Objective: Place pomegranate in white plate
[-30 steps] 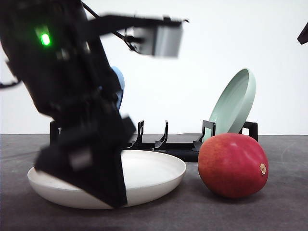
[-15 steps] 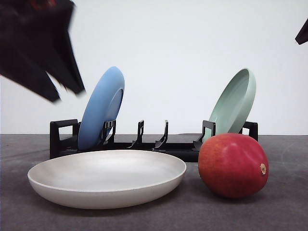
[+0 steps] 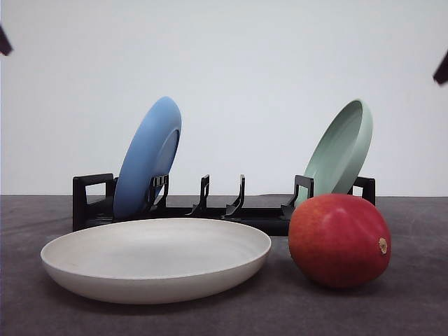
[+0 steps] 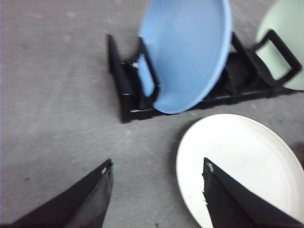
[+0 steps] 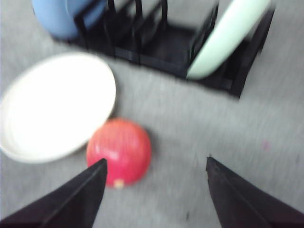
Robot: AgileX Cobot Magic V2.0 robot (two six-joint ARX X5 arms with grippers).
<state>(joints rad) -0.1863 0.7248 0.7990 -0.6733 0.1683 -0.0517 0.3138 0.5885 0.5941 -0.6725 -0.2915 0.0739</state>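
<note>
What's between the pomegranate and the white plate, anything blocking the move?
Nothing visible. The pomegranate sits on the table just right of the white plate, close to its rim with no object between them. The black rack with the blue plate and green plate stands behind both.

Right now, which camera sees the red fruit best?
The front view: the pomegranate sits sharp and whole beside the white plate, stem spot showing. The right wrist view shows it from above, blurred.
</note>
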